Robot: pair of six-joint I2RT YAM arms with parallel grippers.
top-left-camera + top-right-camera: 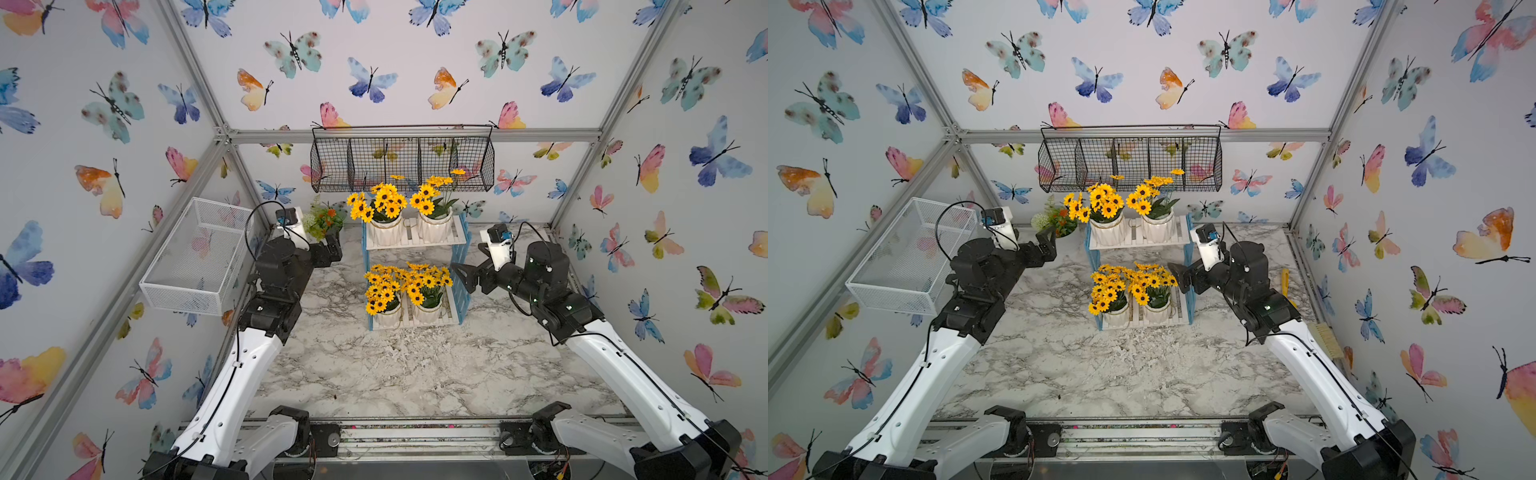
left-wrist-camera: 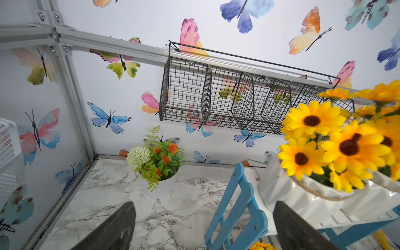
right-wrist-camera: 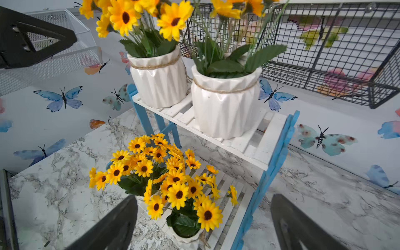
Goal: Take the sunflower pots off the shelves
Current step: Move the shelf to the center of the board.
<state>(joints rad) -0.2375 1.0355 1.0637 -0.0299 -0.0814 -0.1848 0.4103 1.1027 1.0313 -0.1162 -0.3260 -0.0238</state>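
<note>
Sunflower pots (image 1: 434, 228) all 4 on shelves (image 1: 458, 237) on counter (image 1: 374, 365), 2 per tier; right tool (image 1: 467, 264) spread wide, empty, just beside bottom pair at blue side frame (image 1: 463, 295); left tool (image 1: 1048, 245) spread too, empty, near top tier, not touching.

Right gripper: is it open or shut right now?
Open. In the right wrist view the right gripper shows its fingers set wide apart, holding nothing.

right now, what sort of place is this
Likely a staged robot test cell, not a real shop: butterfly-papered walls on an aluminium frame, a marble-look tabletop, and sunflower pots on small shelves.
</note>
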